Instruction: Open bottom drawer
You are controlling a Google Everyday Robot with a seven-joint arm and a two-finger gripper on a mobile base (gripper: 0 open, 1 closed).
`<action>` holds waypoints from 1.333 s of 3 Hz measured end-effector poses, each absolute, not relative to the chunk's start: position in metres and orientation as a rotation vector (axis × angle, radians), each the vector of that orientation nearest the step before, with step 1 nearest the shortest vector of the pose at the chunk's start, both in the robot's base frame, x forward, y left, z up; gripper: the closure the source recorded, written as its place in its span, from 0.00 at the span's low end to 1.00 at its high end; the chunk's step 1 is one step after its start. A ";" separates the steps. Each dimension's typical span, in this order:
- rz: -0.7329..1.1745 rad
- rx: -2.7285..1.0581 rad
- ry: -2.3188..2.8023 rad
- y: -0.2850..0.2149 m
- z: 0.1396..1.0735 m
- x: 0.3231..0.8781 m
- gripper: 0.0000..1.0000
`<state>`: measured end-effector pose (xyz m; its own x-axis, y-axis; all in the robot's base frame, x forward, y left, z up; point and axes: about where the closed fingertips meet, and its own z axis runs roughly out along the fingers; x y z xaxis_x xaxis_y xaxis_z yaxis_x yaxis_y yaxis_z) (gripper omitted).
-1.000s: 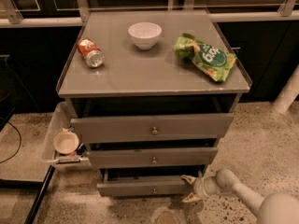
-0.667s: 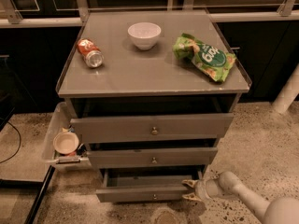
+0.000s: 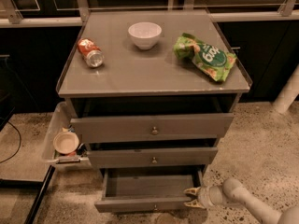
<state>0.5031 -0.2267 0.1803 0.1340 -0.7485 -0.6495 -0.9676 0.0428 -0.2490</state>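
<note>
Jaws apart, the gripper (image 3: 191,197) sits at the right end of the bottom drawer (image 3: 145,203). There are three drawers (image 3: 152,125), one bowl (image 3: 145,34), one can (image 3: 91,52), one bag (image 3: 205,57).

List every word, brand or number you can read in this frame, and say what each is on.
On the green snack bag: large white lettering, too blurred to read reliably.
On the red can: white markings, unreadable.
No text shows on the bottom drawer, the white bowl, or the gripper at that drawer's right front corner.
</note>
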 end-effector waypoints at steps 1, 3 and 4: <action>0.425 -1.751 1.662 -0.226 0.180 0.501 0.58; 0.468 -1.755 1.644 -0.225 0.176 0.491 0.12; 0.494 -1.778 1.633 -0.227 0.175 0.473 0.14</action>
